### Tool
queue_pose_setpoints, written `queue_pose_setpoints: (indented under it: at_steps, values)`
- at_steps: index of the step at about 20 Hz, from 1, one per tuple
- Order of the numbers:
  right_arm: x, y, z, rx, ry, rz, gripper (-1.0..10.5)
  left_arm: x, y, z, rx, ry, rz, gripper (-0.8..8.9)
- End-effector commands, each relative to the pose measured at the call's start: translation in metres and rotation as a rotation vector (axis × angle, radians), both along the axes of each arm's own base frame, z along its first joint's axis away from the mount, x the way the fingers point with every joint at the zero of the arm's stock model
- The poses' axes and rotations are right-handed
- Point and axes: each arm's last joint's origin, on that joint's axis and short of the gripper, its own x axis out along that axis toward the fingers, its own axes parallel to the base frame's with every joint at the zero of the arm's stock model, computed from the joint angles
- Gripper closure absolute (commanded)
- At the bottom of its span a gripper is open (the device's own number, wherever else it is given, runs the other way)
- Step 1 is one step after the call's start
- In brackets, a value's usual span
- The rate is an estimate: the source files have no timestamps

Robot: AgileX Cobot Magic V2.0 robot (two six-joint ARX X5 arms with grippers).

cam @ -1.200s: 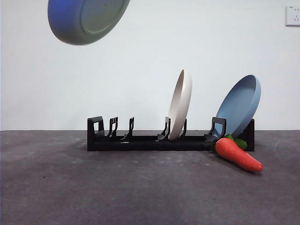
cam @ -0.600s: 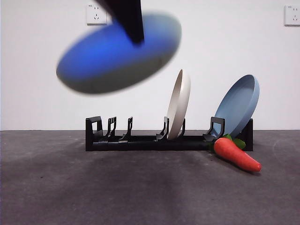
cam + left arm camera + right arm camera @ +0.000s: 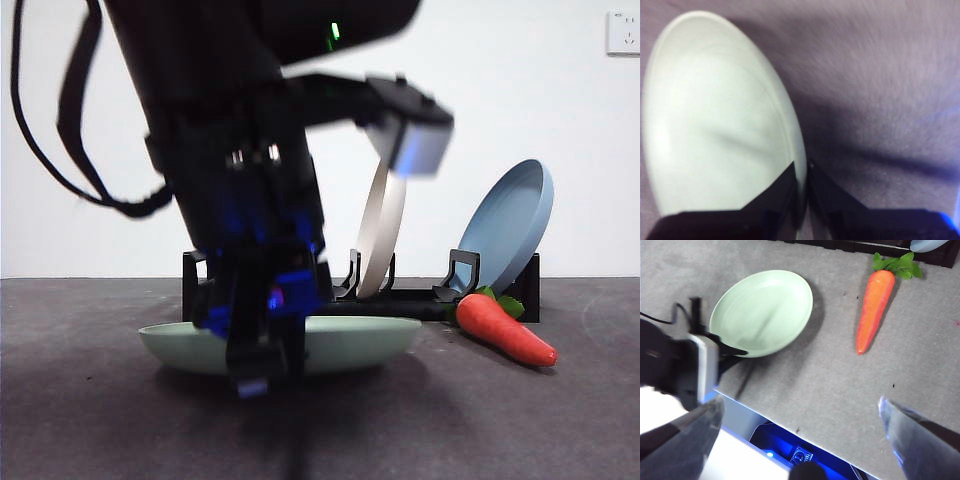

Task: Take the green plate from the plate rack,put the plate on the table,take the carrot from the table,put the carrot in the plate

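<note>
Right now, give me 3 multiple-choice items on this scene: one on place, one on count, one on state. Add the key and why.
1. Where is the green plate?
A. held just over the table, in front of the rack
B. upright in the rack
C. leaning on the carrot

2. How many plates stand in the rack?
A. none
B. two
C. three

3. What is the left gripper doing?
A. hanging open, far from everything
B. shut on the carrot
C. shut on the green plate's rim

Key:
1 A: the front view shows it held just over the table, ahead of the rack.
2 B: only the cream plate and the blue plate stand there.
3 C: the left wrist view shows its jaws pinching the rim.
</note>
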Motion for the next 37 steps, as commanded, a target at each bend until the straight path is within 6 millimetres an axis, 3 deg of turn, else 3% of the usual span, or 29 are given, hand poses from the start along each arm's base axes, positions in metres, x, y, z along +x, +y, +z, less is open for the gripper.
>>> queue_pose_setpoints:
  at_steps: [1, 4, 7, 8, 11, 13, 16, 20, 23, 27, 31, 37]
  values:
    - [0.000, 0.000, 0.001, 0.005, -0.002, -0.002, 2.9, 0.000, -0.003, -0.016, 0.033, 0.044, -0.013, 8.21]
    - [0.000, 0.000, 0.001, 0.005, -0.002, -0.002, 2.9, -0.001, -0.005, -0.023, 0.011, 0.119, 0.004, 7.92]
    - [0.000, 0.000, 0.001, 0.005, -0.002, -0.002, 2.9, -0.002, -0.005, -0.024, -0.031, 0.157, 0.047, 5.40]
    - [0.000, 0.000, 0.001, 0.005, -0.001, -0.002, 2.9, -0.002, -0.005, -0.024, -0.030, 0.159, 0.054, 4.97]
    - [0.001, 0.001, 0.000, 0.005, 0.005, -0.002, 2.9, -0.002, -0.006, -0.019, -0.024, 0.161, 0.057, 4.97]
    - [0.003, 0.001, 0.000, 0.003, 0.010, -0.002, 2.9, 0.000, -0.009, -0.005, -0.052, 0.167, 0.099, 4.96]
    - [0.008, 0.002, -0.002, 0.001, 0.024, -0.002, 2.9, 0.001, -0.011, 0.040, -0.158, 0.149, 0.147, 4.97]
    - [0.022, 0.004, -0.005, -0.002, 0.036, -0.003, 2.9, -0.006, 0.003, 0.132, -0.398, 0.104, 0.213, 4.97]
    - [0.043, 0.007, -0.008, 0.012, 0.025, -0.019, 2.9, -0.020, 0.031, 0.208, -0.609, 0.049, 0.226, 4.98]
    - [0.084, 0.015, -0.020, 0.019, 0.023, -0.042, 2.9, -0.043, 0.078, 0.285, -0.822, -0.024, 0.198, 4.98]
    - [0.127, 0.030, -0.047, -0.083, 0.031, -0.083, 2.9, -0.063, 0.117, 0.325, -0.948, -0.066, 0.178, 4.98]
    - [0.181, 0.057, -0.098, -0.168, 0.054, -0.099, 2.9, -0.074, 0.138, 0.333, -0.991, -0.065, 0.188, 4.98]
